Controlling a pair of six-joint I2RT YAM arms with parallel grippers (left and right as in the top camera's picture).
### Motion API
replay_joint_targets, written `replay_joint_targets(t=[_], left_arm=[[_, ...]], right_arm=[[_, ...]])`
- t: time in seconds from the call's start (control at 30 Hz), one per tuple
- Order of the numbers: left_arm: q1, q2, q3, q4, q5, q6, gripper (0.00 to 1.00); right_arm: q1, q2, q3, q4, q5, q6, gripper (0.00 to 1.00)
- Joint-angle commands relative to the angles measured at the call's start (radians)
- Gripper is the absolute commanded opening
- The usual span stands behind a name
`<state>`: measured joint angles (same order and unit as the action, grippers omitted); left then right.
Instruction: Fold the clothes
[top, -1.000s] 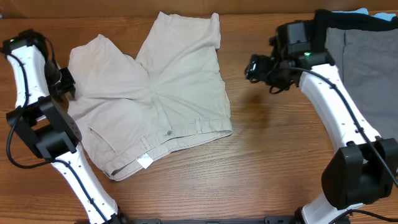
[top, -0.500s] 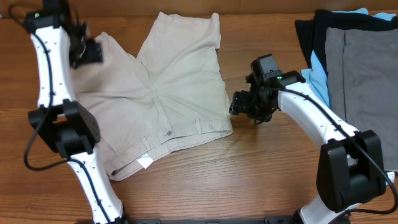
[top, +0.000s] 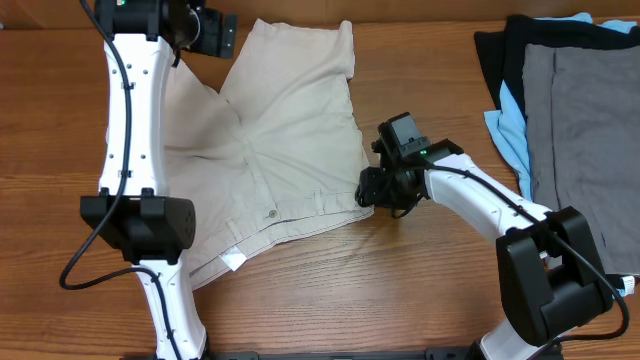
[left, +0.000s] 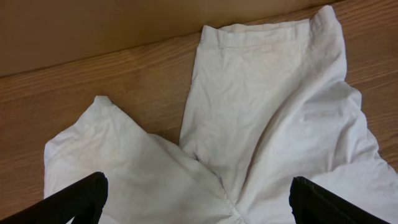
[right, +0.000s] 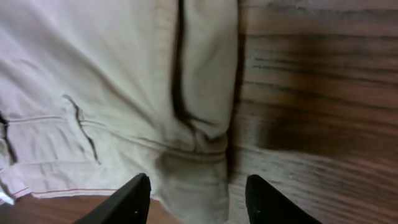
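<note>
1. On a brown wood-grain table (top: 400, 290), between two white robot arms, a pair of pale beige cloth shorts (top: 290, 130) lies spread open and unfolded. Its two wide legs point to the far edge and its waistband faces the arms' bases. The fold looks barely begun, with the work at the stage of taking hold.
2. The left gripper (top: 222, 35) hovers above the far side of the shorts, near the notch between the legs. Its black fingers (left: 74, 198) are spread wide and hold nothing.
3. The right gripper (top: 368, 190) sits low at the right-hand corner of the waistband. The wrist view shows its jaws partly apart on either side of the bunched corner, with a sliver of table showing beside the cloth, so no firm pinch is evident.
4. The next move probably calls for the right jaws to clamp that corner and for the left gripper to drop onto a leg hem. One half could then be carried over the other without dragging the whole garment.
5. The tabletop is smooth, bare and evenly lit. A plain brown panel (left: 124, 25) rises behind its far edge, and nothing more of the room is visible.
6. Well to the right lie a flat grey garment (top: 590, 110), a black garment (top: 500, 50) and a light-blue garment (top: 508, 130), stacked and apart from the shorts.
7. A small white label (top: 232, 260) pokes out from the near waistband.
</note>
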<state>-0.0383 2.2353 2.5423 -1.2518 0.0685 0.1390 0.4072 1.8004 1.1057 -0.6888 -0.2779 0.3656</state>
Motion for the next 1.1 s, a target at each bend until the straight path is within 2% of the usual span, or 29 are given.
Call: replay_joint_targets(t=[0.0,0.07,0.17,0.2,0.3,0.33,0.57,0.73,0.93,0.97,1.0,1.07], left_arm=[[-0.011,0.003,0.006,0.007,-0.027,0.022,0.95],[-0.013,0.003,0.006,0.006,-0.027,0.021,0.95],[-0.014,0.005,0.006,0.006,-0.027,0.021,0.95],[-0.014,0.007,0.006,0.007,-0.027,0.021,0.95],[-0.015,0.011,0.006,0.008,-0.023,0.021,0.94],[-0.015,0.011,0.006,0.008,-0.023,0.021,0.94],[-0.042,0.019,0.005,0.027,-0.016,0.050,0.96],[-0.071,0.021,0.005,0.077,-0.015,0.064,0.98],[-0.116,0.071,0.005,0.160,-0.011,0.083,1.00],[-0.127,0.087,0.005,0.176,0.002,0.098,1.00],[-0.135,0.104,0.005,0.189,0.013,0.109,1.00],[-0.151,0.146,0.005,0.229,0.018,0.113,1.00]], right_arm=[[0.002,-0.003,-0.032,0.032,0.023,0.002,0.52],[0.002,-0.003,-0.040,0.037,0.023,0.001,0.50],[0.002,-0.003,-0.051,0.046,0.022,-0.002,0.38],[0.002,-0.003,-0.055,0.049,0.019,-0.002,0.33],[0.002,-0.003,-0.058,0.054,0.018,-0.002,0.07],[0.002,-0.003,-0.058,0.056,0.014,-0.002,0.04],[-0.073,-0.003,-0.058,0.013,0.012,0.001,0.04],[-0.260,-0.003,-0.056,-0.005,-0.003,-0.016,0.04],[-0.441,-0.003,-0.027,0.035,-0.114,-0.081,0.04],[-0.455,-0.003,-0.017,0.034,-0.133,-0.087,0.20],[-0.463,-0.003,-0.008,0.031,-0.148,-0.089,0.49],[-0.466,-0.003,0.009,0.018,-0.186,-0.127,0.93]])
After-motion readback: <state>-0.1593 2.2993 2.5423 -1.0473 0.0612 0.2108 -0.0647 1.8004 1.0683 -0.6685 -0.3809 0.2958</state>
